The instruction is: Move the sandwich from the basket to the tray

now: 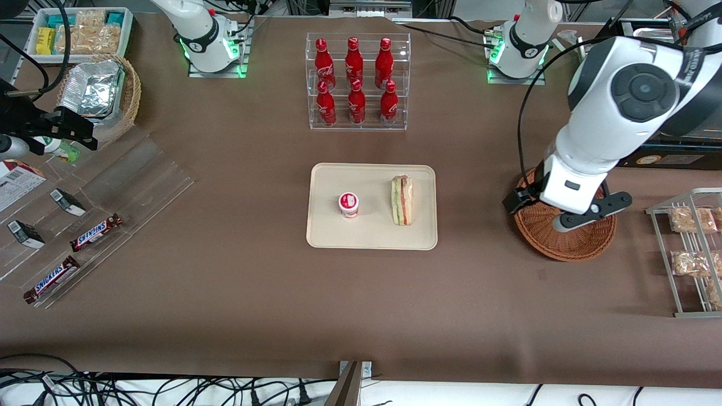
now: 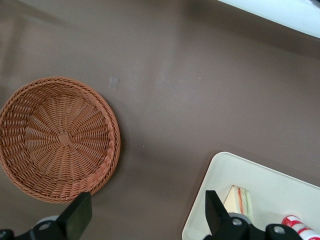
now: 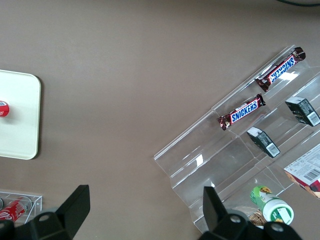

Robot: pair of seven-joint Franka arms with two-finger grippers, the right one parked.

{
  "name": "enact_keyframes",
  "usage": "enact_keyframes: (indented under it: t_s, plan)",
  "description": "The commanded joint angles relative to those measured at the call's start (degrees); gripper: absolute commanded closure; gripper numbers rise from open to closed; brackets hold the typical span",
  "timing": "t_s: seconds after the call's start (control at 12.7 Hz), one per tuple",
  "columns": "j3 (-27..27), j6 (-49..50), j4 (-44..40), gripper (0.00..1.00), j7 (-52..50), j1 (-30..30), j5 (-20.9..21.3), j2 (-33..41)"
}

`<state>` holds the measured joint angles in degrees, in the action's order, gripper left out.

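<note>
The sandwich [image 1: 402, 200] [image 2: 239, 200], a wrapped wedge with green and red layers, lies on the cream tray [image 1: 372, 237] [image 2: 270, 180], on the side toward the working arm. The reddish-brown wicker basket [image 1: 564, 245] [image 2: 57, 137] stands on the table beside the tray, toward the working arm's end, with nothing in it. In the front view the working arm's hand hangs above the basket's rim nearest the tray. My gripper [image 2: 145, 216] is open with nothing between its fingers, over bare brown table between basket and tray.
A small white cup with a red lid [image 1: 348, 204] [image 2: 295, 222] stands on the tray beside the sandwich. A clear rack of red bottles [image 1: 357, 82] stands farther from the camera. A wire rack of bagged snacks [image 1: 691, 248] stands beside the basket.
</note>
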<state>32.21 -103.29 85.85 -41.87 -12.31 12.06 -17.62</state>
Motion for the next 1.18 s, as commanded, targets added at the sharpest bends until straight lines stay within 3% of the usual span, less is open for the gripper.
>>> enact_keyframes:
  t_s: [0.0, 0.39, 0.63, 1.1]
  plan:
    - [-5.91, 2.73, 1.51, 0.00, 8.97, 1.23, -5.28, 5.30]
    - [-17.25, 9.24, 1.16, 0.00, 24.71, 4.14, -11.70, 10.40]
    - [-21.56, 11.97, 0.99, 0.00, 36.56, 6.24, -12.50, 12.60]
    - [-21.31, 13.65, 0.90, 0.00, 39.41, 6.60, -12.59, 13.13]
